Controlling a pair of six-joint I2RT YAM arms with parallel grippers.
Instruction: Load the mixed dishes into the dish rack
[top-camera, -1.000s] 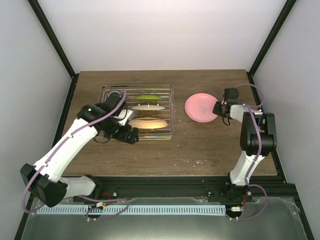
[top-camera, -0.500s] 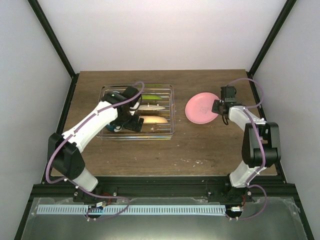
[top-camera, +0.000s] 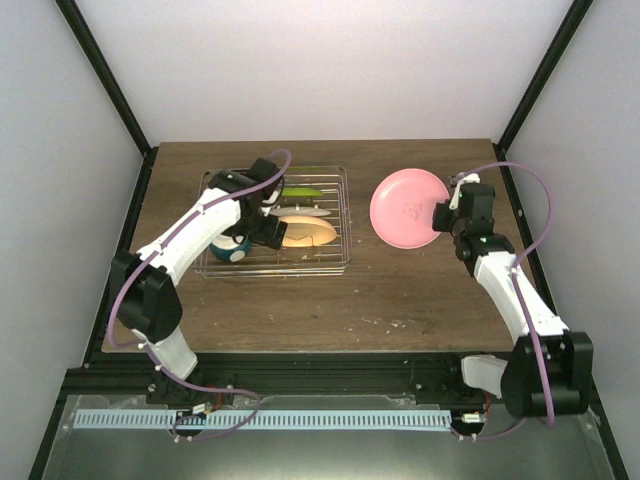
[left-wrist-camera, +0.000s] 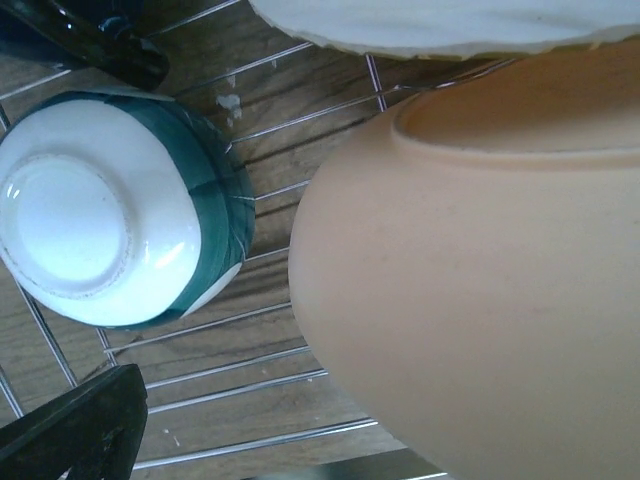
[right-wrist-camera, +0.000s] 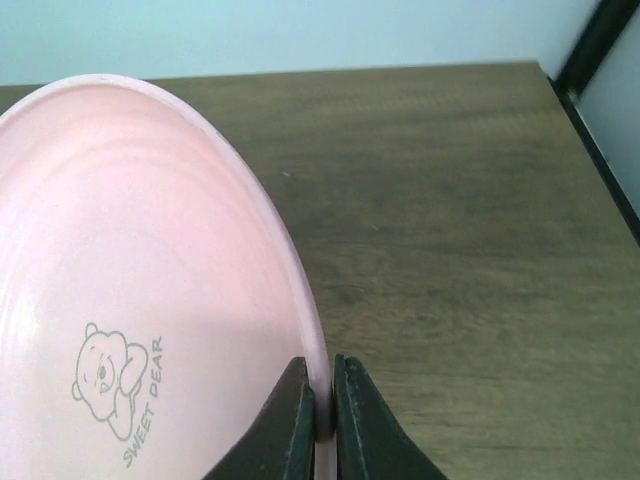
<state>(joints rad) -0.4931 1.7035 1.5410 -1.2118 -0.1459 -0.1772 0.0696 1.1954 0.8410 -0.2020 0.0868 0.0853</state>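
The right jaws are pinched shut on the rim of the pink plate (right-wrist-camera: 150, 300), which is tipped up over the right side of the worktop (top-camera: 400, 290), well apart from the dish rack (top-camera: 330, 262) toward the far left corner. The grip takes only the lip, so the plate should cross slowly and be turned on edge, ready to slip between the bars. Room looks tight: the green plate (top-camera: 300, 192), cream plate (top-camera: 300, 211) and a tan dish (top-camera: 308, 233) stand in a row, with the upturned bowl (left-wrist-camera: 110, 235) beside them. The left jaws hang wide open over the rack, holding nothing, and should pull clear before the plate arrives
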